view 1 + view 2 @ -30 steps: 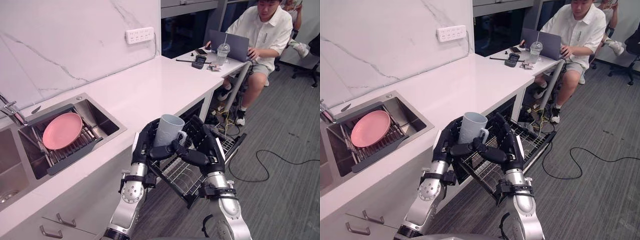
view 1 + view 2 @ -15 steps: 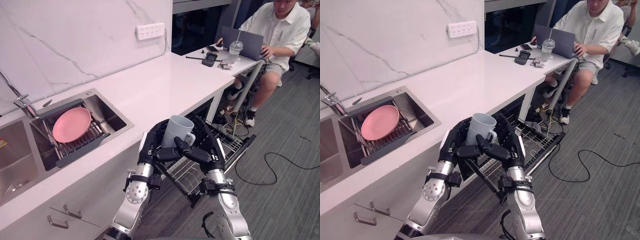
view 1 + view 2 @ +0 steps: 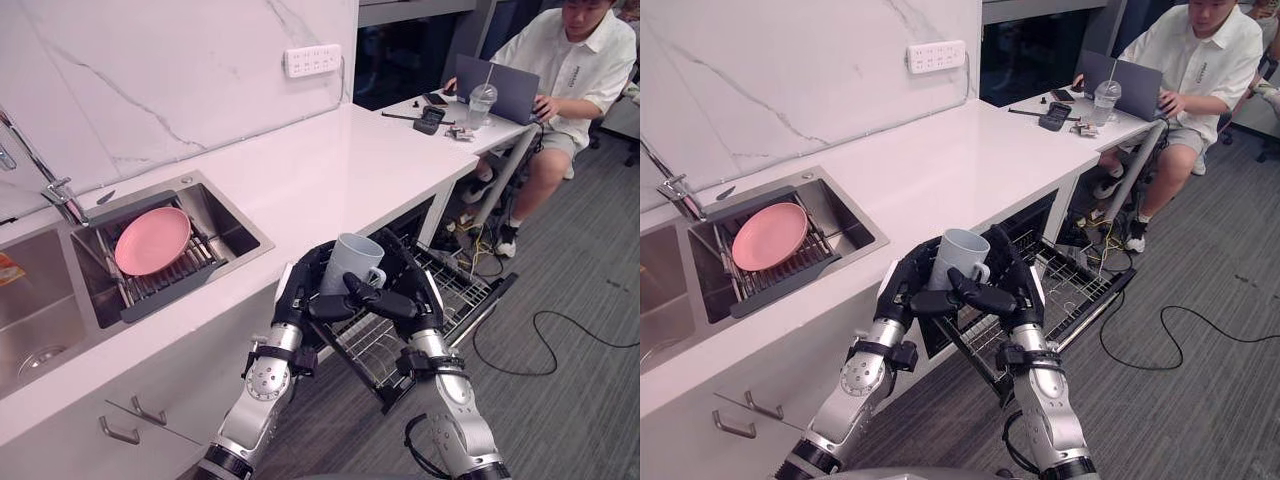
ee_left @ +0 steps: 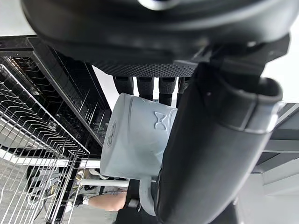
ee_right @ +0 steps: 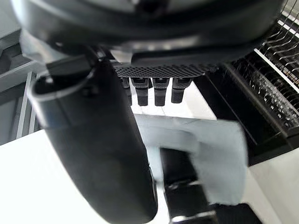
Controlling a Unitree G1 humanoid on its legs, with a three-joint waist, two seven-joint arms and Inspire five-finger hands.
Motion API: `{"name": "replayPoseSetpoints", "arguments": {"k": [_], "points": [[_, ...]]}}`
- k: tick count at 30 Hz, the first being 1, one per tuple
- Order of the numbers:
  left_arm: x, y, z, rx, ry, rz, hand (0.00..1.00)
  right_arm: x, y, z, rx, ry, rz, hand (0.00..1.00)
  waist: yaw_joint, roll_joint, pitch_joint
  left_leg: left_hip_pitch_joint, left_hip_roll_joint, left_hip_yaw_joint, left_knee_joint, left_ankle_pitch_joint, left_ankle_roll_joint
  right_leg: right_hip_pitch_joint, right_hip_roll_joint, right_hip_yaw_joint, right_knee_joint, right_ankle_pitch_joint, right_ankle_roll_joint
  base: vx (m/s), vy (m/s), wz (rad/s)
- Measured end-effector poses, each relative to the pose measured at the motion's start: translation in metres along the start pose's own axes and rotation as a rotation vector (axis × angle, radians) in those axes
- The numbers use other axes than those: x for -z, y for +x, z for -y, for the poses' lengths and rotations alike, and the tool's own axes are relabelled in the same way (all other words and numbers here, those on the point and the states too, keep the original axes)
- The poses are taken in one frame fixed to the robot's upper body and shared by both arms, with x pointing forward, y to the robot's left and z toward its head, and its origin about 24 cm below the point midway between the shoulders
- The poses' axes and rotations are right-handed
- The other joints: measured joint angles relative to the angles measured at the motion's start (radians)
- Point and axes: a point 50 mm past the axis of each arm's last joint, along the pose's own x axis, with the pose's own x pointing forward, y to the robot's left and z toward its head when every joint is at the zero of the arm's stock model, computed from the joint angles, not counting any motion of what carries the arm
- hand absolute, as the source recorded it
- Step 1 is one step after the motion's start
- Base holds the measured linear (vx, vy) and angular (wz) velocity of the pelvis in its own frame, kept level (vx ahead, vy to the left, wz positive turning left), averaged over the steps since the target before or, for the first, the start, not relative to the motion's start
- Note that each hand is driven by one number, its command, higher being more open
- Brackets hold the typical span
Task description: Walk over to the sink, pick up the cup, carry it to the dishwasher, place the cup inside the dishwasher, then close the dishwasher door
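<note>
Left eye view: cup [image 3: 350, 262] upright, clasped by left hand [image 3: 298, 292] at its 9 o'clock and right hand [image 3: 408, 296] at 3, above dishwasher rack [image 3: 455, 292]. Likely rigid, light, slick, breakable; grip walls.

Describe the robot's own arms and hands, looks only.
The left arm and right arm are silver-grey rounded shells with black wrist collars. The left hand and right hand are matte black, with blocky fingers, a dotted palm pad and a pale patch on the outer edge.
</note>
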Motion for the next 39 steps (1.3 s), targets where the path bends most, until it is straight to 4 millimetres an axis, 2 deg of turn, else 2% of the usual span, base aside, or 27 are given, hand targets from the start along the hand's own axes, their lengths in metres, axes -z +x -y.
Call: {"name": "replayPoseSetpoints", "arguments": {"k": [4,16,17,24,31,35,39], "points": [[0.002,-0.001,0.001,0.009,-0.011,-0.013,0.30,0.000,0.005,-0.002,-0.018,0.033,-0.007,0.30,0.002,-0.012,-0.003,0.000,0.001,-0.006,-0.013,0.012,0.000,-0.003,0.002,-0.005,0.000,0.002,-0.003,-0.02,-0.016,0.06],[-0.001,0.002,-0.003,0.016,0.003,-0.002,0.30,-0.001,0.017,0.003,-0.046,0.029,-0.036,0.30,0.003,-0.022,-0.002,-0.001,0.003,-0.005,-0.013,0.019,-0.001,0.005,0.003,-0.005,-0.027,0.025,-0.006,-0.02,-0.004,0.00],[-0.001,0.002,-0.003,0.016,0.003,-0.002,0.90,-0.001,0.017,0.003,-0.046,0.030,-0.036,0.30,0.002,-0.022,-0.002,-0.001,0.003,-0.005,-0.013,0.019,-0.001,0.006,0.003,-0.005,-0.028,0.025,-0.006,0.00,0.000,0.00],[-0.006,0.003,0.003,0.077,0.001,0.021,0.90,-0.008,0.019,0.010,0.003,0.057,0.005,0.30,0.003,-0.025,0.000,0.000,0.003,-0.006,-0.013,0.019,-0.001,0.011,0.003,-0.006,-0.028,0.026,-0.006,0.00,0.000,0.00],[-0.030,0.006,0.006,0.068,-0.040,0.132,0.90,-0.031,0.021,0.009,0.038,0.070,0.119,0.30,0.003,-0.033,0.007,0.012,0.002,0.003,-0.023,0.019,-0.001,0.011,0.004,0.002,-0.023,0.025,-0.006,-0.01,-0.001,-0.03],[-0.040,0.006,-0.007,-0.006,-0.060,0.185,0.90,-0.048,0.019,0.016,0.073,-0.007,0.193,0.30,0.003,-0.031,0.008,0.030,0.001,0.016,-0.039,0.020,-0.003,0.015,0.005,0.013,-0.022,0.024,-0.006,-0.01,-0.003,-0.08],[-0.035,0.001,-0.021,-0.081,-0.072,0.170,0.90,-0.056,0.015,0.028,0.135,-0.018,0.227,0.30,0.003,-0.030,0.014,0.042,0.001,0.020,-0.049,0.020,-0.004,0.019,0.005,0.014,-0.022,0.019,-0.008,0.00,-0.002,-0.01]]}}
